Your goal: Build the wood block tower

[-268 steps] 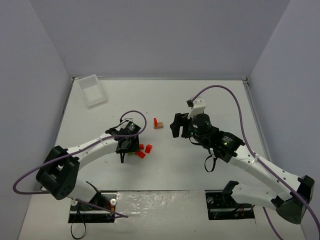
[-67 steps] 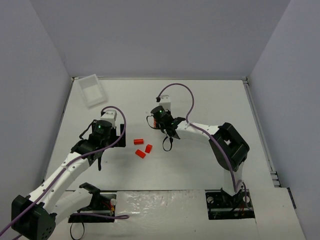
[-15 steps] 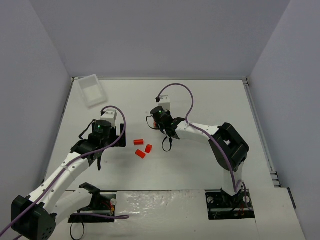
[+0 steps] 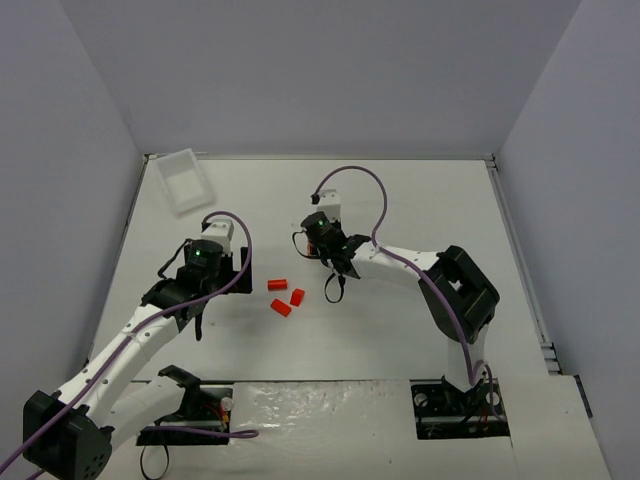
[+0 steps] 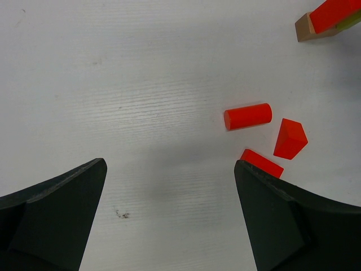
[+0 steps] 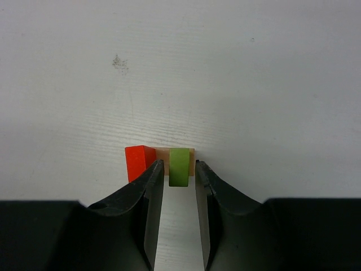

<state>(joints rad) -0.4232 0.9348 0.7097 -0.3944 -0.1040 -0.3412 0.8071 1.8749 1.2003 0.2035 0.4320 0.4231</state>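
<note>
The wood block tower is a tan base with a red block and a lime-green piece standing on it. My right gripper straddles the green piece, slightly open, with a thin gap on each side. From above, the right gripper covers most of the stack. My left gripper is wide open and empty over bare table, and in the top view the left gripper hangs left of the loose blocks. The stack's corner shows at the upper right of the left wrist view.
Three loose red blocks lie between the arms: a cylinder, a wedge and a flat piece. The flat piece lies close to my left gripper's right finger. A clear tray sits at the back left corner.
Since the earliest frame the left arm has drawn back left from the loose blocks and the right arm has come over the stack. Over the last half second nothing visibly moves.
</note>
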